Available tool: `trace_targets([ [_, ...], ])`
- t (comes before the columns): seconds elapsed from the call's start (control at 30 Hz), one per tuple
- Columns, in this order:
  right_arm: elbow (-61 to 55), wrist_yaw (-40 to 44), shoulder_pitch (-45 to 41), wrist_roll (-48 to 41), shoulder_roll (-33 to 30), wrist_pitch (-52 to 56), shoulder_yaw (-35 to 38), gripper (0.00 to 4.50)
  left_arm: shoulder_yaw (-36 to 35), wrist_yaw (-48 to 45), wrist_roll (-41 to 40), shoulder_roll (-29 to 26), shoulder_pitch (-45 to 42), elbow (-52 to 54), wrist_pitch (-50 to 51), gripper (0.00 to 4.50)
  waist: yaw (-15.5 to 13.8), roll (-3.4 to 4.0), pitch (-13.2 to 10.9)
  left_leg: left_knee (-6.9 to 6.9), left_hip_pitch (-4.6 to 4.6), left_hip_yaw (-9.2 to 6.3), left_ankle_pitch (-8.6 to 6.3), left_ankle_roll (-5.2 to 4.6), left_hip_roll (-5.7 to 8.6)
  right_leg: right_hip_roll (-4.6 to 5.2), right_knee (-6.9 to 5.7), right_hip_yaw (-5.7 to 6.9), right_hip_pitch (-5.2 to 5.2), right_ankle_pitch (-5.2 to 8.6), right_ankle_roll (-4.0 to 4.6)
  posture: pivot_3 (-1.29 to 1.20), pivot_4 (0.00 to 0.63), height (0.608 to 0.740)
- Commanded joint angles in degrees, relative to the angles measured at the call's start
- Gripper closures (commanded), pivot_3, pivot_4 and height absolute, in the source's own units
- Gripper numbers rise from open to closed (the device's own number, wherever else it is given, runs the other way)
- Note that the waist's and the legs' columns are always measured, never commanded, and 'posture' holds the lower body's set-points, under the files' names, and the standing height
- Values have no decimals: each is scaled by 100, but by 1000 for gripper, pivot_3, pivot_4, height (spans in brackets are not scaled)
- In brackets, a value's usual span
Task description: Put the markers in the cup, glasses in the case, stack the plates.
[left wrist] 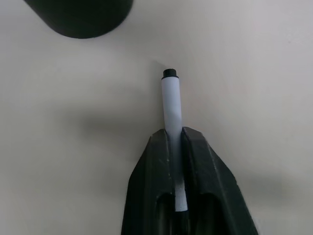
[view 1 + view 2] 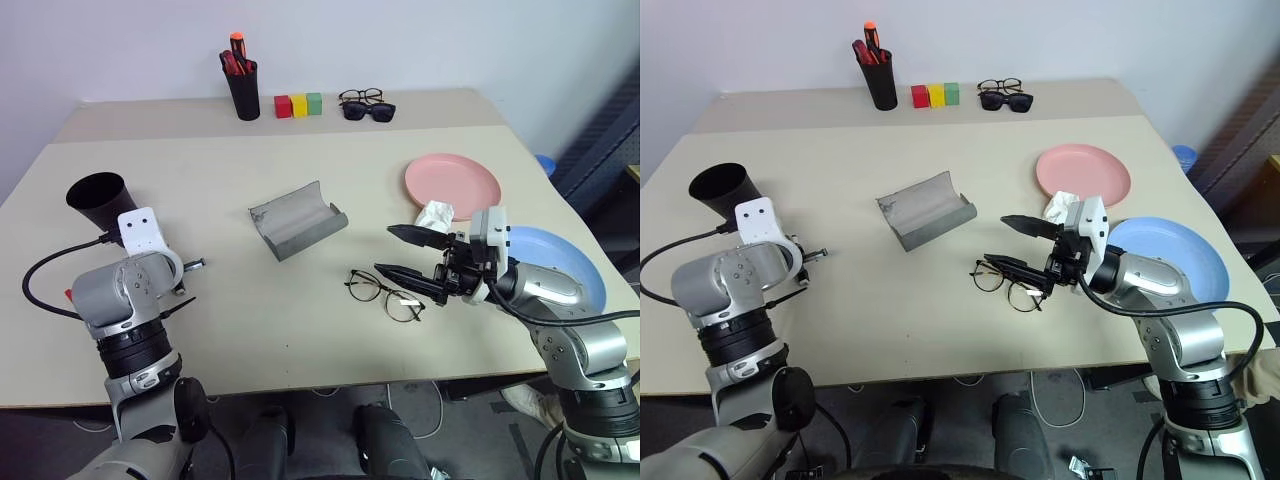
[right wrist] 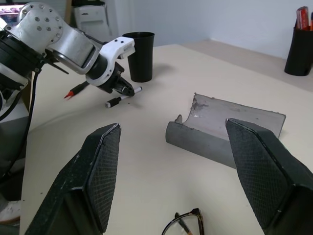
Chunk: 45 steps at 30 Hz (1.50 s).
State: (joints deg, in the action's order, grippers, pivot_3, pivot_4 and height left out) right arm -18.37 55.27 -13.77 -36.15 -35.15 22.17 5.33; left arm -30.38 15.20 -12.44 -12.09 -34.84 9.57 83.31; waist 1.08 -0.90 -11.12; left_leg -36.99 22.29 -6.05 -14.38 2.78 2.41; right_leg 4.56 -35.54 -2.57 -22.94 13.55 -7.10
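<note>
Two round shallow plates, pink (image 2: 452, 184) and blue (image 2: 556, 262), left gripper (image 1: 177, 139) clenched on slim white marker (image 1: 171, 105), right gripper (image 2: 405, 251) spread above wire-frame glasses (image 2: 385, 295), grey textured case (image 2: 297, 218) lying open

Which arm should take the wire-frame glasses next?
Right. Its open gripper hovers just above the glasses, while the left gripper is shut on a marker near the cup.

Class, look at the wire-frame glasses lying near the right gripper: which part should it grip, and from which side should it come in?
Probably the bridge or the frame rim of the glasses, coming from above. They lie flat on the table, lenses are fragile, and the open right gripper hovers just beside them.
</note>
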Motion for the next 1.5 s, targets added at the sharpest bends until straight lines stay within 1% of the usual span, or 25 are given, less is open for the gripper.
trace_targets([
  [0.03,-108,-97,-184,-18,57,-34,27,1023,-105,-248,-47,109,91,362,295,4458,-1,0,0,0,0,0,0,0,0,0,0,0,0,0,0,0,150,740],
  [0.13,-17,-159,-339,-69,106,20,26,1023,447,-796,-298,-75,413,1313,-117,4458,-9,-7,-4,1,5,0,0,1,0,1,3,-1,-4,0,0,0,150,740],
  [0.2,76,-180,-462,-85,145,49,6,1023,967,-1010,-39,-244,852,2090,-1488,4458,-23,-17,-10,4,19,-1,2,4,-1,2,3,-1,-19,-1,1,0,150,740],
  [0.23,135,-167,-517,-68,162,47,-17,1023,1201,-985,281,-361,1064,2367,-2429,4458,-35,-18,-11,4,22,-1,3,9,-3,2,3,-1,-23,-2,2,0,150,740],
  [0.27,200,-149,-577,-47,183,42,-46,1023,1350,-1087,429,-516,1190,2514,-2980,4458,-43,-18,-11,8,24,0,4,11,-5,2,7,-2,-26,-2,4,0,150,740],
  [0.3,261,-122,-624,-30,201,28,-68,1023,1362,-1208,445,-573,1221,2528,-3418,4458,-51,-18,-11,12,25,1,4,12,-6,4,9,-3,-27,-3,5,0,150,740],
  [0.33,329,-91,-679,-16,225,7,-91,1023,1337,-1185,591,-639,1185,2410,-4133,4458,-65,-16,-10,14,25,1,5,13,-5,3,11,-3,-28,-2,12,0,150,740],
  [0.43,493,-15,-814,8,284,-35,-143,1023,1197,-969,952,-720,1007,1796,-5905,4458,-64,-15,-9,15,22,2,6,13,-5,2,21,-3,-21,1,38,0,150,740],
  [0.47,564,25,-859,35,303,-74,-165,1023,1209,-892,1149,-858,899,1455,-6333,4458,-65,-15,-9,13,21,4,7,12,-5,2,23,-3,-18,1,40,0,150,740],
  [0.5,612,54,-888,56,316,-104,-180,1023,1221,-844,1298,-950,825,1193,-6658,4458,-60,-16,-9,11,20,4,7,12,-5,2,23,-4,-17,1,40,0,150,740],
  [0.6,747,123,-980,109,366,-186,-217,1023,1100,-497,1577,-1116,527,328,-7195,4458,-53,-15,-9,7,20,4,8,9,-3,0,22,-3,-16,-2,38,0,150,740],
  [0.67,782,130,-1012,118,405,-208,-221,1023,1086,-380,1732,-1256,407,-222,-7693,4458,-46,-16,-9,7,21,4,8,8,-3,0,21,-3,-17,-11,20,0,150,740],
  [0.83,713,36,-996,167,525,-224,-250,1023,1151,87,2069,-1753,-247,-3040,-9409,4458,-45,-16,-9,12,21,1,8,7,-4,-5,9,0,-26,-12,15,0,150,740],
  [0.93,620,-15,-950,160,527,-189,-229,1023,1242,136,2098,-1934,-626,-4043,-10047,4458,-43,-16,-9,10,22,2,8,7,-3,-3,10,0,-26,-12,13,0,150,740],
  [1.0,586,-58,-947,142,503,-153,-182,1023,1275,147,2094,-2025,-895,-4594,-10322,4458,-51,-17,-9,10,24,2,8,7,-2,-2,13,0,-27,-22,-4,0,150,740],
  [1.17,518,-122,-913,92,460,-101,-120,1023,1423,82,2054,-2089,-1171,-5619,-10821,4458,-41,-17,-9,11,25,0,8,7,-1,-1,11,3,-27,-23,-6,0,150,740],
  [1.27,473,-134,-878,77,451,-78,-95,1023,1484,27,1995,-2016,-1106,-5867,-10974,4458,-23,-16,-9,13,23,0,8,7,-2,-1,10,3,-28,-23,-7,0,150,740],
  [1.47,393,-162,-852,49,419,-6,-38,1023,1474,-22,1858,-1898,-777,-5704,-11023,4458,-28,-17,-9,12,23,0,8,7,-3,-1,6,3,-30,-24,-7,0,150,740],
  [1.5,378,-171,-849,46,417,9,-34,1023,1468,-28,1841,-1893,-722,-5673,-10992,4096,-27,-17,-9,12,23,0,8,7,-3,-1,4,3,-30,-24,-7,0,150,740],
])
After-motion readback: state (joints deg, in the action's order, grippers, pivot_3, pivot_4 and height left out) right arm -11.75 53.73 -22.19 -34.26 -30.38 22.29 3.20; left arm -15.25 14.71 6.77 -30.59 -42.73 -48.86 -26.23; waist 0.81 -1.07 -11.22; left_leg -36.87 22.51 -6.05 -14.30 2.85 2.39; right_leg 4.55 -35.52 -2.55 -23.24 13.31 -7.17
